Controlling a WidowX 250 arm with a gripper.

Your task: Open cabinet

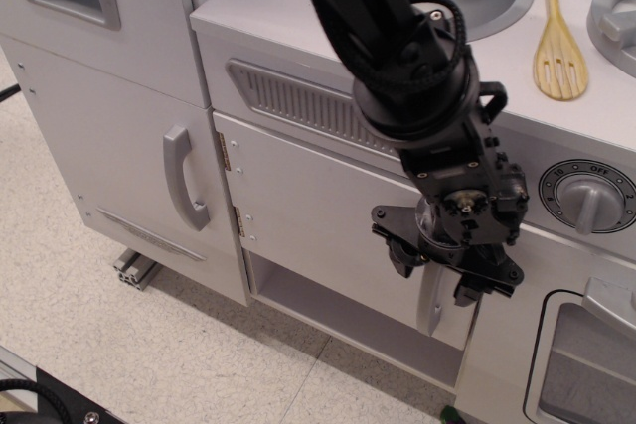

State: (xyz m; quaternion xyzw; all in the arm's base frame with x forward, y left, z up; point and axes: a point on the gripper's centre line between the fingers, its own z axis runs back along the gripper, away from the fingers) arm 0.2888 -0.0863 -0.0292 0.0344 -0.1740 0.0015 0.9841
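Hinges (225, 151) at left, cabinet (318, 215) door shut flat. I've got the gripper (437, 275) at the bar handle (430, 303), jaws apart straddling it, not clamped. Risk, I reckon: closing off-centre lets the handle slip out on the pull.
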